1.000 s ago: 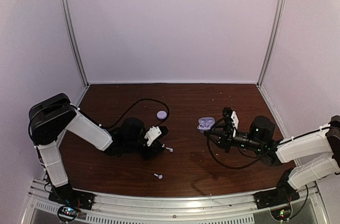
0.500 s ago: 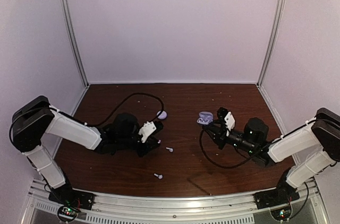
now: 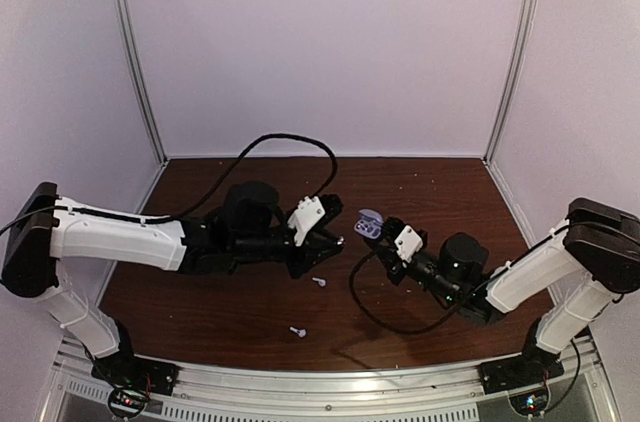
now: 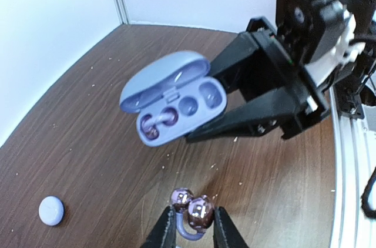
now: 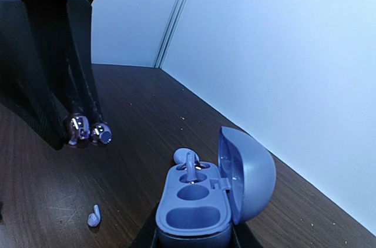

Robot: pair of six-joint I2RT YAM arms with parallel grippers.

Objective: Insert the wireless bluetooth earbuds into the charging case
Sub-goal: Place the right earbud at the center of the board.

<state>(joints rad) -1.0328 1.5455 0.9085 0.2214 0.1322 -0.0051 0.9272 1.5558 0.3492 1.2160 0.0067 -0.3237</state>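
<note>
Top external view, nearest first: the near earbud lay loose on the table; the second earbud lay beyond it; both arms reached high toward the middle; the left gripper pinched the held earbud between nearly closed fingertips; facing it, the right gripper clamped the open charging case, apparently raised off the wood; the seated earbud sat in one well.
</note>
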